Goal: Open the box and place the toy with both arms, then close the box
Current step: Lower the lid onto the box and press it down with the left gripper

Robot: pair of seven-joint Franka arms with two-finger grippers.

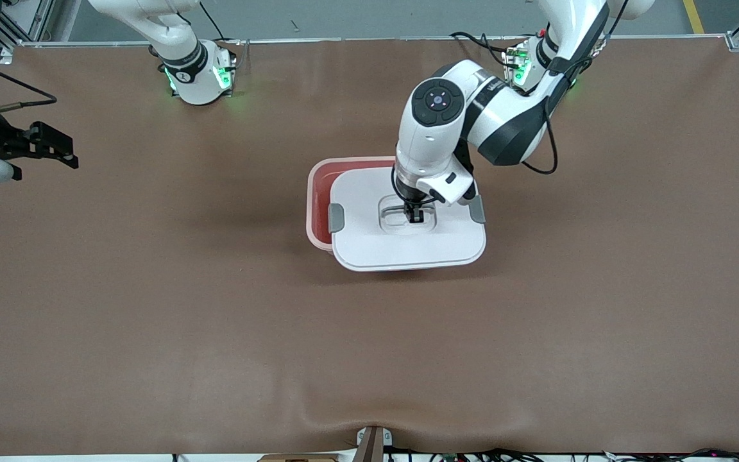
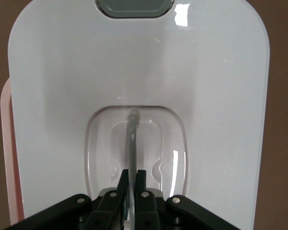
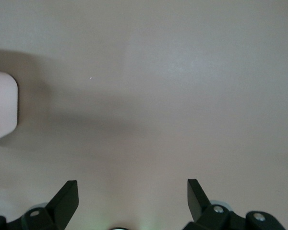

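1. At mid-table, the translucent pink plastic box (image 1: 318,192) sits partly uncovered, its white lid (image 1: 408,247) offset toward the front camera.
2. The left gripper (image 1: 415,215) pinches the lid's grey handle (image 2: 132,143).
3. The right gripper (image 1: 55,151) waits spread at the right arm's end of the table.
4. Lid step under way; next, align it squarely. No toy is visible.

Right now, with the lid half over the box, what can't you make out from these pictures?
- Inside of the box: the lid covers most of it in the front view, so no toy shows.
- Left wrist view: the lid fills the frame, with only a strip of the box at the edge.
- Right gripper: the arm is cut off by the front view's edge.
- Right wrist view: bare surface and a cropped white corner, unidentifiable.
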